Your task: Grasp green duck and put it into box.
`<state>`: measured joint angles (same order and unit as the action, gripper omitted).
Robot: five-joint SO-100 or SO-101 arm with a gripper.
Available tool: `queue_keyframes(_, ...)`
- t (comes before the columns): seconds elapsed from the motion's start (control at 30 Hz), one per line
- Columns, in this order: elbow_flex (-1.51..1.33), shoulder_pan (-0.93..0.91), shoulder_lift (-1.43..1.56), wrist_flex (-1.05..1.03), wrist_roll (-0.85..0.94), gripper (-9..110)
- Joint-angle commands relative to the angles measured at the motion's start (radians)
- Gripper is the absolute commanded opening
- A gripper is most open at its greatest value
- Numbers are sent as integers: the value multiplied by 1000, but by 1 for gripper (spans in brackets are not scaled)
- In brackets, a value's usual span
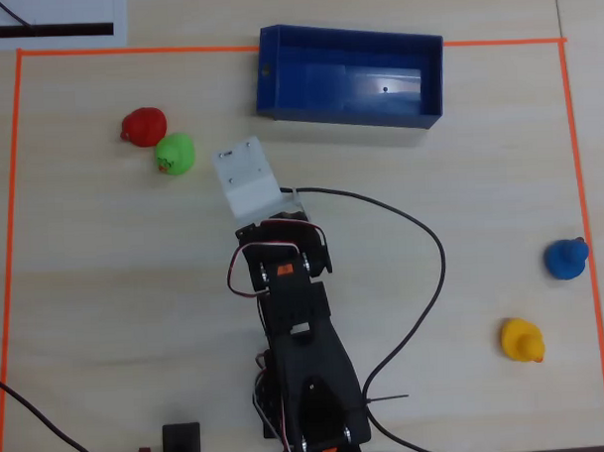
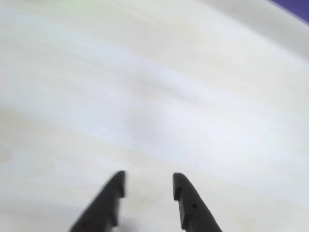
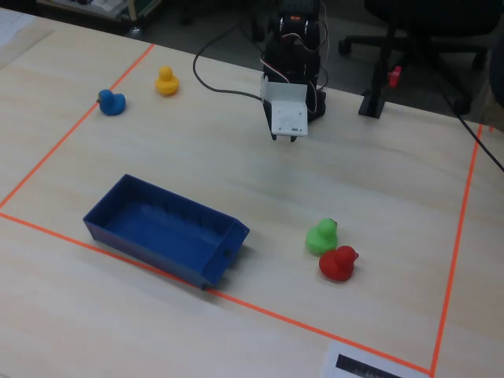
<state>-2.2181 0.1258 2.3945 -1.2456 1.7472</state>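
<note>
Wrist view shows the jaws parted with nothing between them, only bare pale counter (image 2: 154,96) beneath. In the overhead view the green duck (image 1: 174,153) sits on the counter up and to the left of the arm's white head, apart from it and touching the red duck (image 1: 144,125). The box (image 1: 349,76) lies beyond, empty.

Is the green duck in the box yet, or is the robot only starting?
Only starting. Nothing is done: the green duck sits on the table touching the red duck, and the blue box is empty. The gripper holds nothing; its fingers are apart over bare table in the wrist view. Left to do: reach the duck, grab it, carry it over and drop it in.
</note>
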Motion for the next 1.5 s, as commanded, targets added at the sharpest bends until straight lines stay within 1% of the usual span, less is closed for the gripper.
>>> queue_keyframes(0.0, 126, 0, -38, -41, 103, 17)
queue_keyframes(0.13, 140, 0, -43, -18, 117, 22)
queue_keyframes(0.27, 137, 60, -106, 52, 112, 25)
queue_keyframes(0.53, 207, 133, -388, 276, 101, 29)
queue_keyframes(0.87, 449, 153, -726, 383, 91, 32)
queue_keyframes(1.2, 692, 218, -968, 379, -6, 32)
queue_keyframes(1.47, 802, 262, -1081, 359, -63, 30)
